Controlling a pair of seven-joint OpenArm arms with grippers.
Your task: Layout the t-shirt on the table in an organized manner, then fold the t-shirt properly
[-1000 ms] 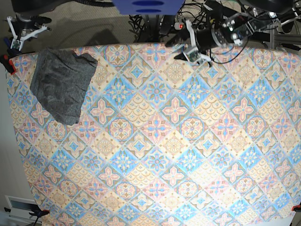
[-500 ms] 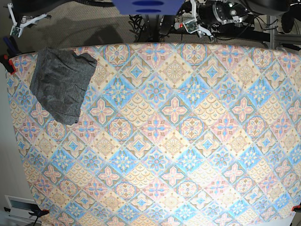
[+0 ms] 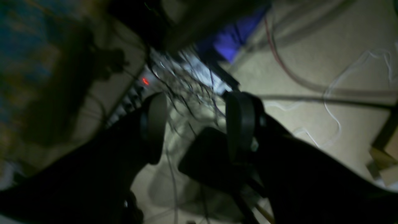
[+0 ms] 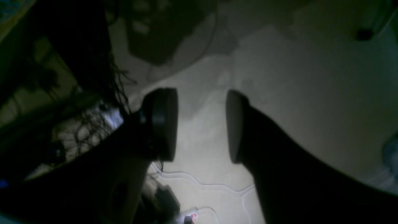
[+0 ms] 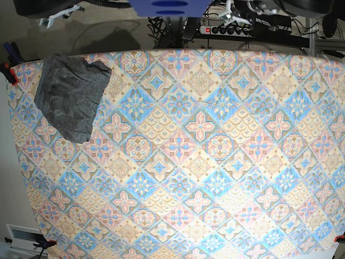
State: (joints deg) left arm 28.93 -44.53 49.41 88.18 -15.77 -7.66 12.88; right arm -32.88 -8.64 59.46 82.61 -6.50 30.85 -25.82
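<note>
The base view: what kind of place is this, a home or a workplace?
Probably a robot lab or workshop, not a home. A table under patterned cloth holds only a grey t-shirt, a power strip with tangled cables sits behind it, and clamps pin the cloth's edges.

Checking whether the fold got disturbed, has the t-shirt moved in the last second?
No. The t-shirt lies on the same tiles at the table's far corner, by the red clamp.
</note>
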